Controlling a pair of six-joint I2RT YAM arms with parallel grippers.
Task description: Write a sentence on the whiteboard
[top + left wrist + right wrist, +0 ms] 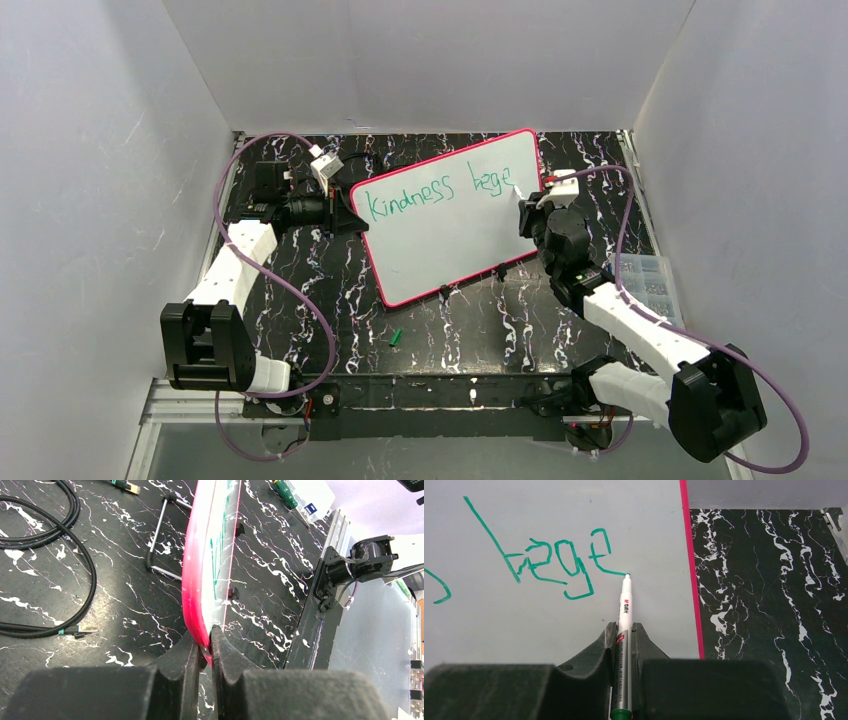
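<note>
The board (450, 245) sits at the far middle of the bench (330, 290), skewed so its right end lies nearer the far edge, and it seems propped up at a tilt rather than lying flat. Its pink rim runs all round, with small black clips (445, 291) along the near long edge. Green lettering (410, 198) runs along the top of the board and reads "kindness bege".

The left gripper (345, 215) is at the board's left end. In the left wrist view its jaws are closed on the pink rim (197, 580), one finger (187, 655) on each face of the board.

The right gripper (527, 205) is at the board's upper right. Its jaws are clamped on a white marker (625, 605) that points away from the wrist. The marker's green tip touches the board at the end of the last "e" stroke, a little inside the right rim.

A small green piece (395, 338), perhaps the marker's cap, lies on the bench near the near edge, well apart from the board. A clear box (650, 285) sits at the right edge. Black cable (85, 565) lies on the bench behind the board.
</note>
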